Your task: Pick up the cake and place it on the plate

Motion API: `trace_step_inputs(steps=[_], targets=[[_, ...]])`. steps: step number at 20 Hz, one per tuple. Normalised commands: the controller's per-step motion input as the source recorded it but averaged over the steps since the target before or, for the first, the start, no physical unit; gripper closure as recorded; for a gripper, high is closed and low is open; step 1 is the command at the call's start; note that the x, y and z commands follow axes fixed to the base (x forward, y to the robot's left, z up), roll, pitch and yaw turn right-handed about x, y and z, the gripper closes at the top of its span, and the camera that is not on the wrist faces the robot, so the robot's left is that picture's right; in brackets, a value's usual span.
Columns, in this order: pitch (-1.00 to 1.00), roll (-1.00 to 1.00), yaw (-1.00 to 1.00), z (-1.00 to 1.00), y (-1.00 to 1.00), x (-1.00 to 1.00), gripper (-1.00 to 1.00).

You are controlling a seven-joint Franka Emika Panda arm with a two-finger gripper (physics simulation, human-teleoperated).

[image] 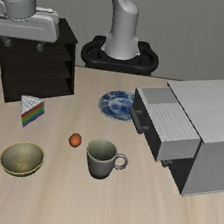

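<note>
**A:** Exterior view first: where's the cake (30, 111)?

**B:** On the counter (61, 198), well to the exterior view's left of the plate (116, 105). The pincer (24, 33) hangs farther left and higher; spread or pressed together, I cannot tell.

**A:** Risks?

**B:** The open drawer (162, 126) crowds the plate's right rim, so overshooting could clip it. The ball (75, 139) and mug (102, 159) sit below the plate, and the straight path looks free.

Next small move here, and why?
Probably bring the gripper forward and down toward the cake: the gripper sits high over the black cabinet, while the cake rests on the table in front of that cabinet, well apart from the blue plate.
</note>
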Motion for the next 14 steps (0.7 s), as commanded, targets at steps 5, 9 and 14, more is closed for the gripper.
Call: trace_step_inputs(steps=[5,9,14], targets=[[0.0,0.0,0.0,-1.0,0.0,0.0,-1.0],[0.0,0.0,0.0,-1.0,0.0,0.0,-1.0],[0.0,0.0,0.0,-1.0,0.0,0.0,-1.0]])
